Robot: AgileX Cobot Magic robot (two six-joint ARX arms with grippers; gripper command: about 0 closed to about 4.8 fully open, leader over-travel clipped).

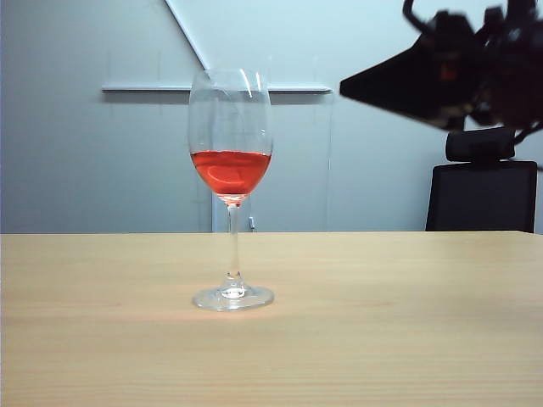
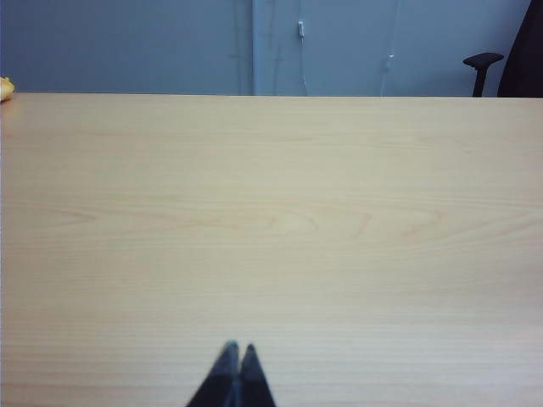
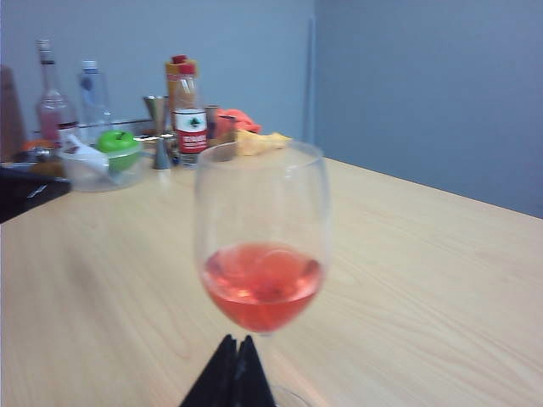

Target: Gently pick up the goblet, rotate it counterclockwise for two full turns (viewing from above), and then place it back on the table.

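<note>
Exterior view showed the tall clear glass goblet standing upright on the wide light beige wood-grain table, left of centre, its round flat foot on the surface, its thin stem carrying a tulip-shaped bowl about a third full of red liquid. At two o'clock from the bowl, high and well apart from it, hung the black right gripper, a dark wedge pointing toward the glass; its jaws could not be read there.

Right wrist view alone showed those jaws: the right gripper had its two black tapered fingers pressed together, holding nothing, with the goblet just beyond the tips. Only that view caught the cluster of bottles and a clear bowl with a green object at the table's far end, all blurred.

Left wrist view held no glass, only smooth bare wood grain and the left gripper, its pointed black fingers likewise closed tip to tip over the tabletop.
</note>
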